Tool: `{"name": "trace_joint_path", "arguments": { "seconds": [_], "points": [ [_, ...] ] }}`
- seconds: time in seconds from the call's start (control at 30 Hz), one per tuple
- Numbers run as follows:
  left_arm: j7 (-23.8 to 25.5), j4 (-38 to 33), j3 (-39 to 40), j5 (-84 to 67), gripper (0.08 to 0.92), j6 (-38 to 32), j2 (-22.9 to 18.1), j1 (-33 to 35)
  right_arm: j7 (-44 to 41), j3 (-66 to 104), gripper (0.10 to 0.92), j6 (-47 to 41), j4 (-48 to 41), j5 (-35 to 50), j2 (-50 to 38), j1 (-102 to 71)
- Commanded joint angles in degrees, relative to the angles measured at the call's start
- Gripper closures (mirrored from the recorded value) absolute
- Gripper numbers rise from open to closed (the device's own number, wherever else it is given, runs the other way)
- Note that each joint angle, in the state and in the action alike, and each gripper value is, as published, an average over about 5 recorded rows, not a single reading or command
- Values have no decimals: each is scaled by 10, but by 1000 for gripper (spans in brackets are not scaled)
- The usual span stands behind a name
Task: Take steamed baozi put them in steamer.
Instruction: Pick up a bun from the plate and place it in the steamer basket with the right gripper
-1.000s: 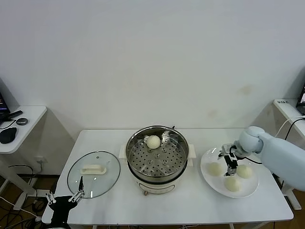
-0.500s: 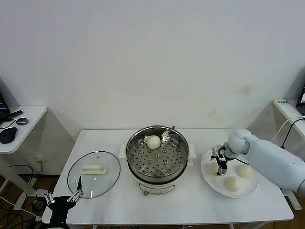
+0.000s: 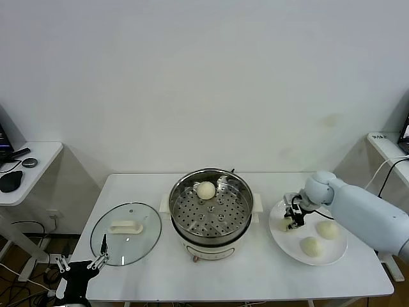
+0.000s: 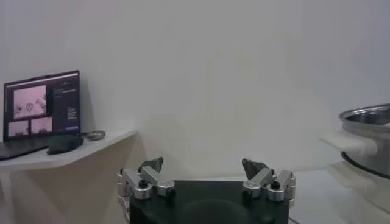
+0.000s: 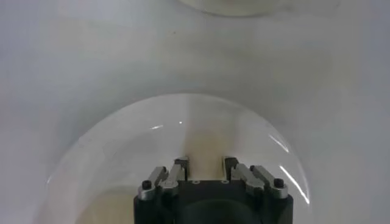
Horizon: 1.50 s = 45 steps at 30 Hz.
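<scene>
The steamer (image 3: 211, 214) stands mid-table with one baozi (image 3: 206, 190) on its perforated tray; its rim also shows in the left wrist view (image 4: 367, 115). Three baozi lie on the white plate (image 3: 332, 251): two loose ones (image 3: 328, 229) (image 3: 310, 246) and one at the plate's left side (image 3: 283, 224). My right gripper (image 3: 294, 216) is down on that left baozi. In the right wrist view the gripper (image 5: 205, 162) is closing on the cream baozi (image 5: 204, 137), above the plate (image 5: 122, 131). My left gripper (image 3: 80, 263) (image 4: 204, 167) is open and empty, raised near the table's front left corner.
The glass lid (image 3: 126, 232) with a white handle lies on the table left of the steamer. A side desk (image 3: 25, 169) with a laptop (image 4: 39, 109) and a mouse stands at far left. A white wall is behind the table.
My right gripper moved left across the plate from between the baozi to the leftmost one and now sits on it. The left arm barely moved.
</scene>
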Motion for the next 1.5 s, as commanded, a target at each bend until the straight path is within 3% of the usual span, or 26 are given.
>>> {"name": "trace_joint_path", "arguments": {
  "seconds": [0.03,0.3,0.53,0.87,1.5],
  "points": [
    [1,0,0,-2,177,0,2,-1,-25,-84,637,-22,95,119,-84,173],
    [3,6,13,-6,177,3,11,-20,-13,-287,631,-64,169,301,-25,487],
    [2,7,21,-7,177,4,14,-32,71,-330,626,-173,220,438,123,516],
    [0,9,19,6,177,6,7,-38,136,-310,626,-261,123,453,304,385],
    [-6,4,0,12,177,-2,-3,-33,164,-296,626,-284,18,406,371,289]
  ]
}}
